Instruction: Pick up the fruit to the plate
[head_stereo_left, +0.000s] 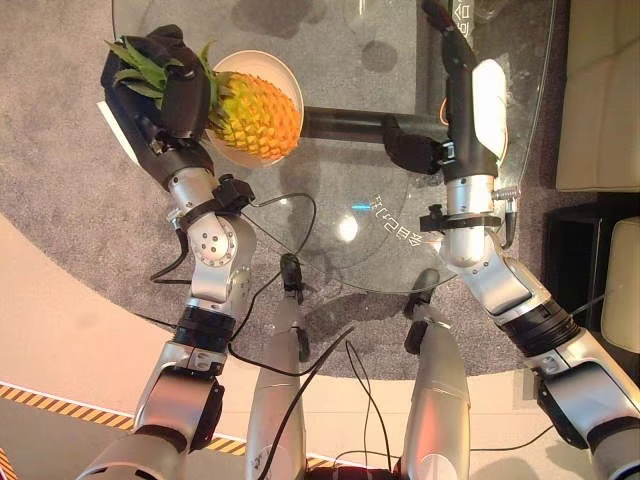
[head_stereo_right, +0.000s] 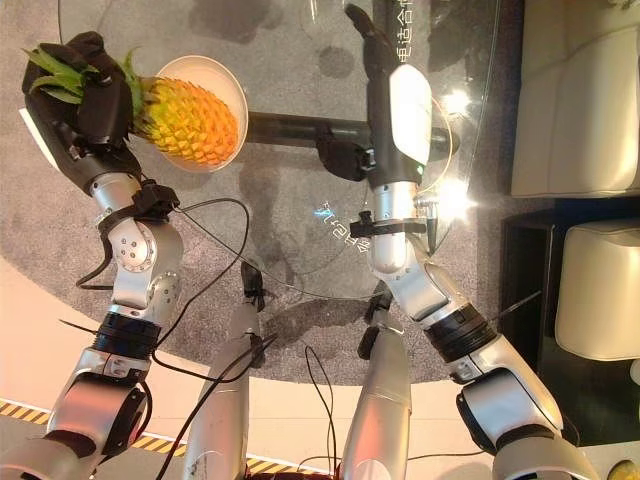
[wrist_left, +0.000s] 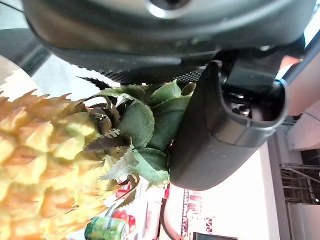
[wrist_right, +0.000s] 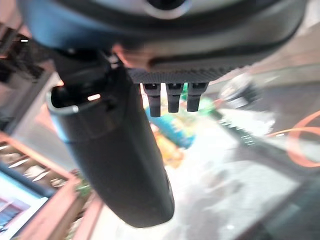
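Pineapple (head_stereo_left: 255, 115) is held on its side above a white plate (head_stereo_left: 287, 73), yellow-orange body over the dish, green leafy crown (head_stereo_left: 150, 68) sticking out past the rim toward the surface's left edge. Plate sits on a round glass surface (head_stereo_left: 330, 215) near its far-left part; grey carpet and a dark tubular base show through the glass. Left hand (head_stereo_left: 165, 85) is wrapped round the crown, dark fingers and thumb curled over the leaves; the left wrist view shows the thumb (wrist_left: 225, 130) pressed against the leaves right where they meet the fruit. Whether the fruit's full weight rests on the plate cannot be told. Right hand (head_stereo_right: 385, 75) lies out over the glass well to the right of the plate, fingers extended and flat, holding nothing, its dark thumb (head_stereo_right: 410, 100) out to the left, the white cover on the back of the hand. Cream upholstered seating (head_stereo_left: 600, 100) stands beyond the surface's right edge.
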